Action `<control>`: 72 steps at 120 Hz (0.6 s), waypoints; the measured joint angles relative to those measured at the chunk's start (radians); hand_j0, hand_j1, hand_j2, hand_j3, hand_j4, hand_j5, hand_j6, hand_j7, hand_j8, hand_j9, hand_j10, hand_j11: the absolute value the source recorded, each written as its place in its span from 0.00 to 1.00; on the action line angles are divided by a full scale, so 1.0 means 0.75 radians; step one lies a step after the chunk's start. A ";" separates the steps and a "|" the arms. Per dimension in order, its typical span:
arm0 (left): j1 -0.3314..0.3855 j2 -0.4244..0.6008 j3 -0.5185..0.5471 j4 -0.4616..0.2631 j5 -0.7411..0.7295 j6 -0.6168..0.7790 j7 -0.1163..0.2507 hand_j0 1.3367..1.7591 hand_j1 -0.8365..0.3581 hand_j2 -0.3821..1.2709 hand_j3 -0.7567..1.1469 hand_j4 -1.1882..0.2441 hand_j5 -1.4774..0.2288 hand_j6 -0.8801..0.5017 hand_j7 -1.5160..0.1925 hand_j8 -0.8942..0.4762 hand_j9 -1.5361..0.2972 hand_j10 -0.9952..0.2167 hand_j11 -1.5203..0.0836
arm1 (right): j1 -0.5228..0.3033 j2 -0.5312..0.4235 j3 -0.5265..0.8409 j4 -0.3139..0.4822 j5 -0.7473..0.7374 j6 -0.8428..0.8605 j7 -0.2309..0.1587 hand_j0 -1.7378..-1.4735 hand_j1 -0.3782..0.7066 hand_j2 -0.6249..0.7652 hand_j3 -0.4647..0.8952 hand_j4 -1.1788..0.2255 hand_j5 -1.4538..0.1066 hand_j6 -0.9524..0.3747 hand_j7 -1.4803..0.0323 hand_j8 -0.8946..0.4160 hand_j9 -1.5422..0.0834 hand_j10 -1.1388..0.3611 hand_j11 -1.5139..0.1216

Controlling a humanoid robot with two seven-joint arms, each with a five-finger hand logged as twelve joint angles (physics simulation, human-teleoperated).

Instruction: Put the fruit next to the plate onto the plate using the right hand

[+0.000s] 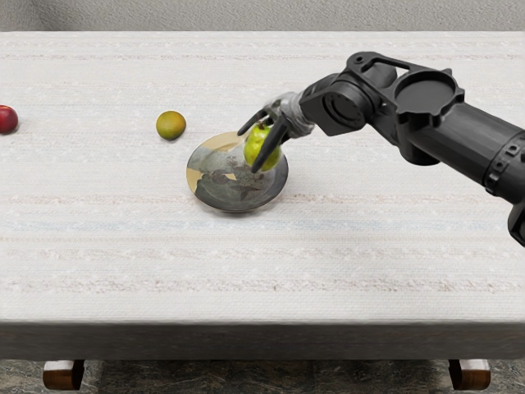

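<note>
Fruits (171,125) (6,119): three; plate (221,187): one; right hand (277,121) grips green fruit (258,144).

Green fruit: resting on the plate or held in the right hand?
Held. The right hand grips the green fruit over the plate; cannot tell whether it touches the plate.

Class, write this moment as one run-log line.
right hand: shut on green fruit | position: over plate | released: no | left hand: not in view

The fruit (256,144) is yellow-green, the plate (218,185) mottled grey.
</note>
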 joint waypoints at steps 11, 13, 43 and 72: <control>0.000 0.000 0.000 0.000 0.000 0.000 0.000 0.76 0.99 0.23 0.40 0.83 0.86 0.64 0.89 0.65 0.84 0.82 0.95 | -0.001 0.000 -0.001 -0.002 0.009 -0.012 0.001 0.32 0.22 0.48 0.34 0.66 0.69 0.58 0.74 0.61 0.72 0.66 0.69; 0.000 0.000 0.000 0.000 0.000 0.000 0.000 0.76 0.99 0.23 0.40 0.83 0.86 0.64 0.89 0.65 0.84 0.82 0.95 | -0.001 0.000 -0.001 -0.002 0.009 -0.013 0.001 0.32 0.21 0.48 0.34 0.67 0.71 0.58 0.76 0.61 0.73 0.66 0.71; 0.000 0.000 0.000 0.000 0.000 0.000 0.000 0.76 0.99 0.23 0.40 0.83 0.86 0.64 0.89 0.65 0.84 0.82 0.95 | -0.007 0.000 0.136 0.078 0.026 0.166 -0.005 0.31 0.10 0.46 0.34 0.78 0.85 0.67 0.90 0.65 0.87 0.72 0.85; -0.023 0.000 0.000 -0.002 -0.001 -0.008 0.000 0.76 0.99 0.23 0.40 0.83 0.86 0.64 0.89 0.65 0.84 0.82 0.95 | -0.432 -0.702 0.642 0.667 0.107 0.499 -0.006 0.30 0.07 0.45 0.34 0.81 0.89 0.69 0.94 0.66 0.91 0.74 0.89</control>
